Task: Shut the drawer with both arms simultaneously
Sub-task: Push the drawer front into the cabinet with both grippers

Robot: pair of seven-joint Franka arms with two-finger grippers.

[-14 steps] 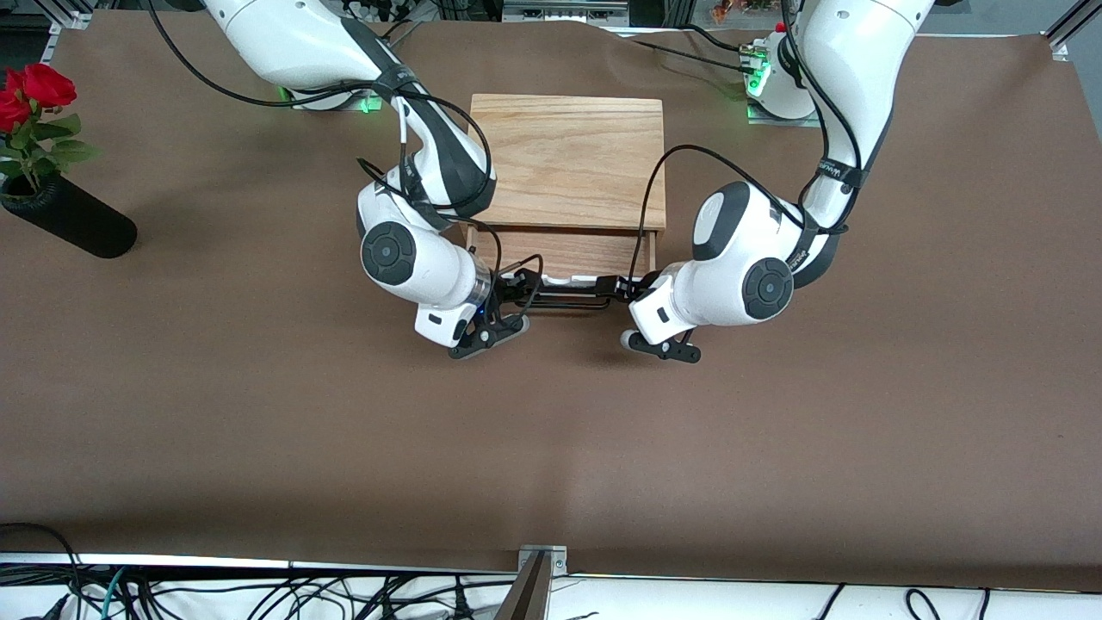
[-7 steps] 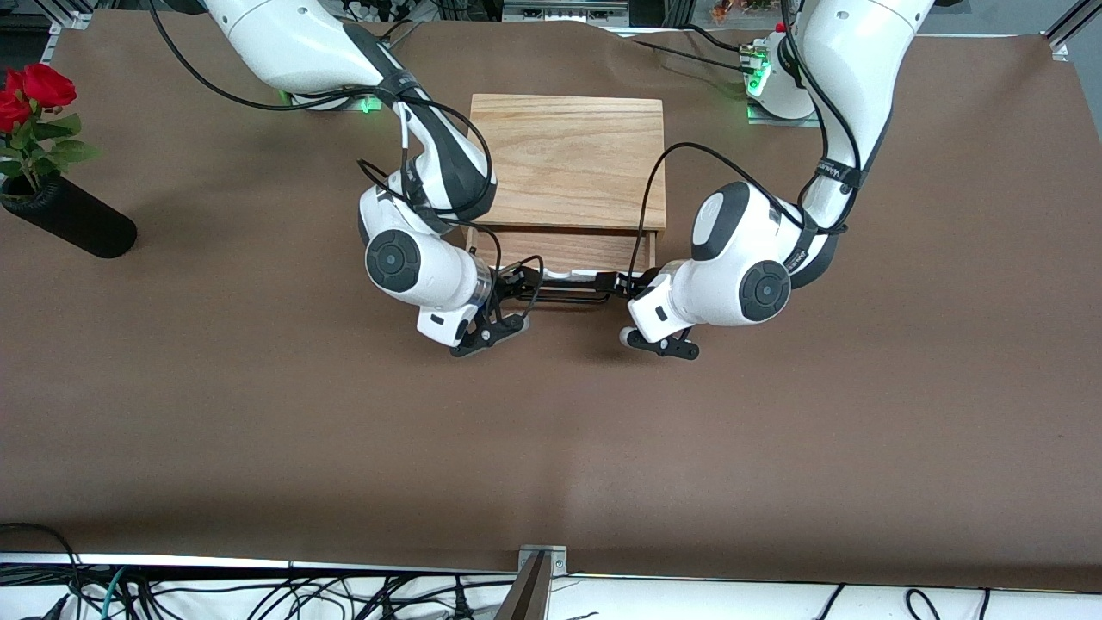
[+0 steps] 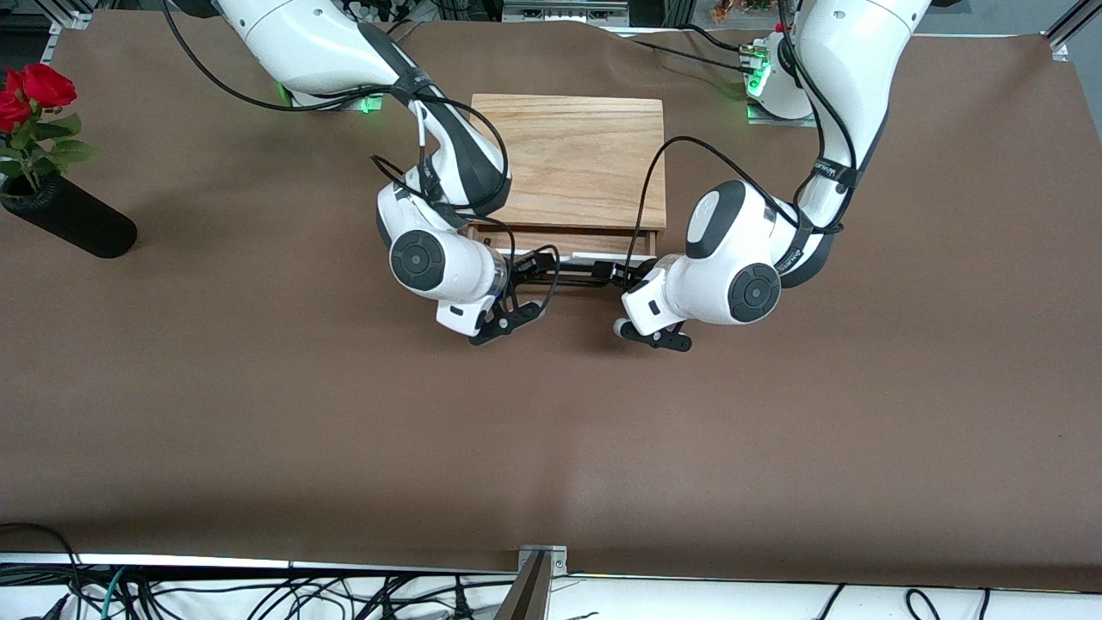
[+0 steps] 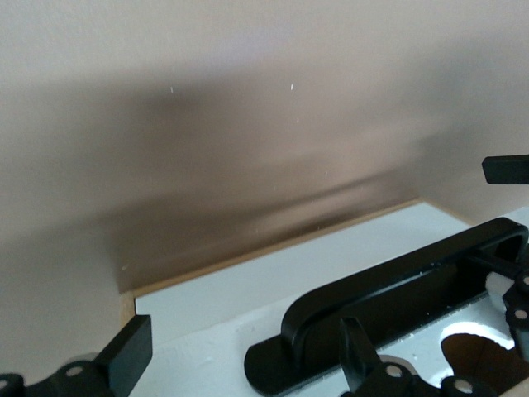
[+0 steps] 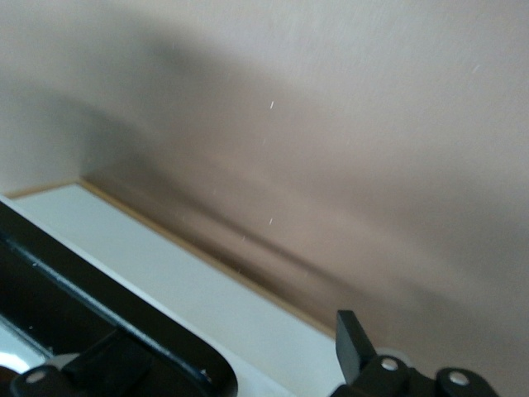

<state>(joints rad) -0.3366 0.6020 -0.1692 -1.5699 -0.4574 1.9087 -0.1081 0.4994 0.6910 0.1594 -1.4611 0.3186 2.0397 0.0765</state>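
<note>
In the upper middle of the front view the drawer (image 3: 564, 243) stands partly out of its light wooden casing (image 3: 572, 159), a narrow strip of wood interior showing above the white front panel (image 3: 590, 257). The black bar handle (image 3: 575, 282) lies just below the panel, toward the camera. The right gripper (image 3: 532, 265) is at the handle's end toward the right arm's side, and the left gripper (image 3: 626, 274) is at its other end. In the left wrist view the fingers (image 4: 132, 351) are spread wide, the handle's rounded end lying between them. In the right wrist view the fingers (image 5: 351, 335) are likewise wide apart by the handle. A black vase with red roses (image 3: 69, 220) lies on the brown tabletop (image 3: 551, 430) at the right arm's end.
</note>
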